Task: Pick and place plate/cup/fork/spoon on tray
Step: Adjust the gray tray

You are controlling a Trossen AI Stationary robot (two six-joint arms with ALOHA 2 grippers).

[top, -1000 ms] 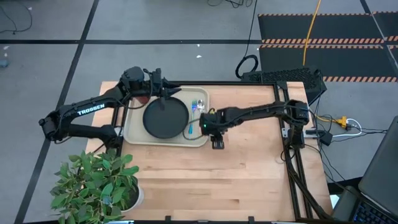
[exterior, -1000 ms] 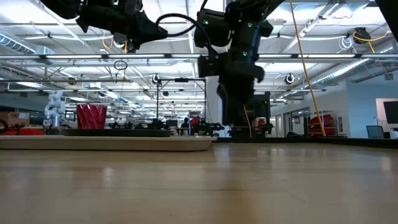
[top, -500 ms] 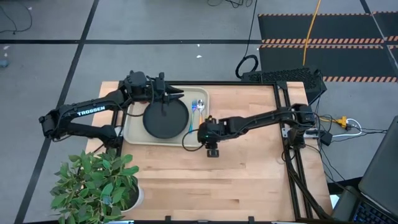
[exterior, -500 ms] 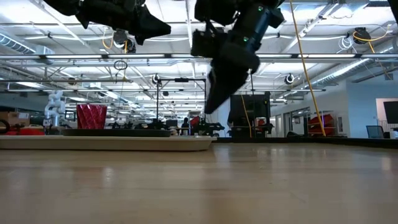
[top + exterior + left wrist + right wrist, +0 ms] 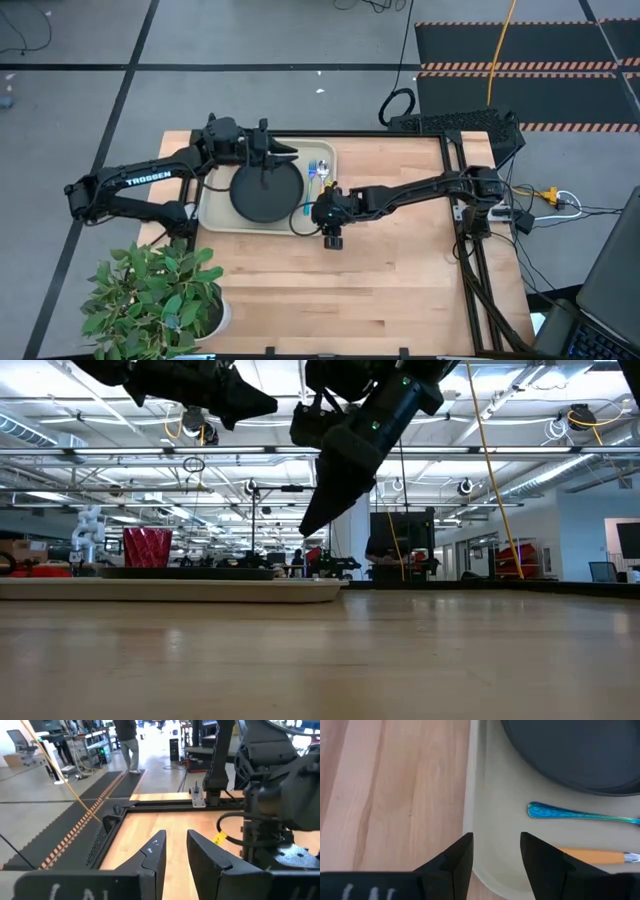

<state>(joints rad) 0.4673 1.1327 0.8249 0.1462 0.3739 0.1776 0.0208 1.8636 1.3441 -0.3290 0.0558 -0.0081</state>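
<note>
The beige tray [image 5: 215, 212] lies at the table's far left, with the black plate [image 5: 266, 192] on it. The blue fork [image 5: 580, 814] and the orange-handled spoon [image 5: 594, 856] lie side by side on the tray's floor, right of the plate. The red cup [image 5: 147, 547] stands on the tray; in the high view the left arm hides it. My right gripper [image 5: 495, 842] hovers open over the tray's near right corner, slanting down, and holds nothing. My left gripper [image 5: 290, 152] hangs open and about level above the tray's far edge, also holding nothing.
A potted plant [image 5: 155, 295] stands at the near left corner. Black frame rails [image 5: 465, 205] run along the table's right side. Bare wooden tabletop [image 5: 400, 285] stretches near and right of the tray.
My right gripper has gone toward the table's left, over the tray's near right corner, and has tipped from pointing straight down to slanting toward the tray. My left gripper has drifted toward the right along the tray's far edge. Nothing on the tray has moved.
</note>
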